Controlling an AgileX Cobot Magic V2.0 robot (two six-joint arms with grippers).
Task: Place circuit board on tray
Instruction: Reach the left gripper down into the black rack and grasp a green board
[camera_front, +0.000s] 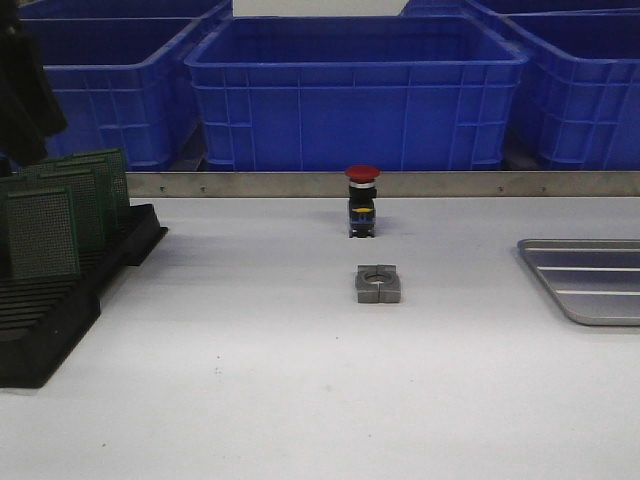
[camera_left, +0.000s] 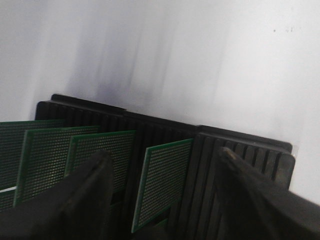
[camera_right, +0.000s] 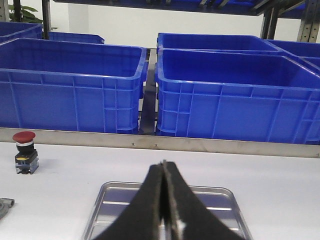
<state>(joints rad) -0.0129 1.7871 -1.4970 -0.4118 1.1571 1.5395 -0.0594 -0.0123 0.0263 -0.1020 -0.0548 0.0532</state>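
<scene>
Several green circuit boards (camera_front: 62, 215) stand upright in the slots of a black rack (camera_front: 70, 290) at the left edge of the white table (camera_front: 300, 400). The left gripper (camera_left: 165, 200) hangs over that rack with its two dark fingers (camera_left: 90, 200) spread wide, one board (camera_left: 162, 182) standing between them, apparently untouched by either finger. Near the middle of the table a red-capped push button (camera_front: 362, 200) stands upright, and just in front of it lies a small grey metal block (camera_front: 378, 284). Blue bins (camera_front: 355, 90) line the far side behind a metal strip. At the right edge the silver tray (camera_front: 590, 280) lies flat with no board on it. The right gripper (camera_right: 165, 200) hovers above the tray, its fingers pressed together with nothing between them.
</scene>
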